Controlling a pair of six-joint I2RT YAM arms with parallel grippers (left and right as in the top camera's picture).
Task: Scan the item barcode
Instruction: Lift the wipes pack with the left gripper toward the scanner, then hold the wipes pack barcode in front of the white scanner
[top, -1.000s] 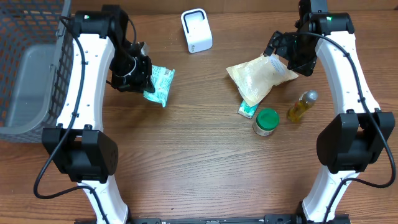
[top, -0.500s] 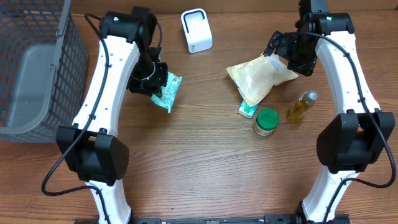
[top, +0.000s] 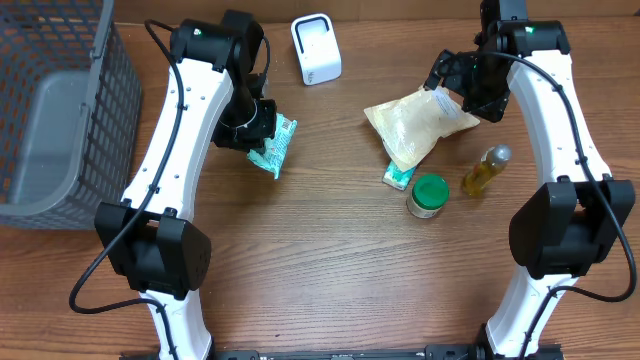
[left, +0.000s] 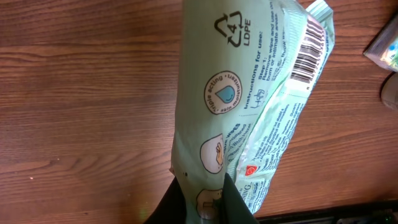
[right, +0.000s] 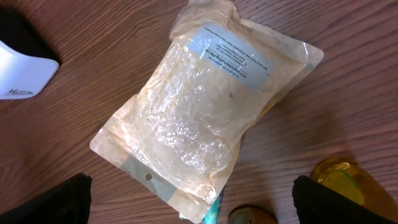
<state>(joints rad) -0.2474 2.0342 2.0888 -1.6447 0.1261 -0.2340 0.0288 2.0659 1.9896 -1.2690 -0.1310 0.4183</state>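
1. The pale green wipes packet (top: 275, 145) is held over the wooden table (top: 320, 260). It sits below and to the left of the white scanner (top: 316, 48), near it but not yet in front of it.
2. Compared with a second ago, the packet has travelled to the right, away from the wire basket (top: 60, 60) and closer to the scanner. It has also swung to lie more lengthwise.
3. This looks like the carrying stage of the scan. The barcode (left: 309, 53) is printed near the packet's far end and faces the left wrist camera. It probably still has to be brought up and turned toward the scanner's face.
4. The left pincer (top: 252, 122) is clenched on the packet's near end, its dark fingertips (left: 186, 202) pinching the thin film.
5. The right pincer (top: 462, 85) is spread wide and grasps nothing. It hovers over the clear pouch (top: 420, 122), in the same place as a second ago.
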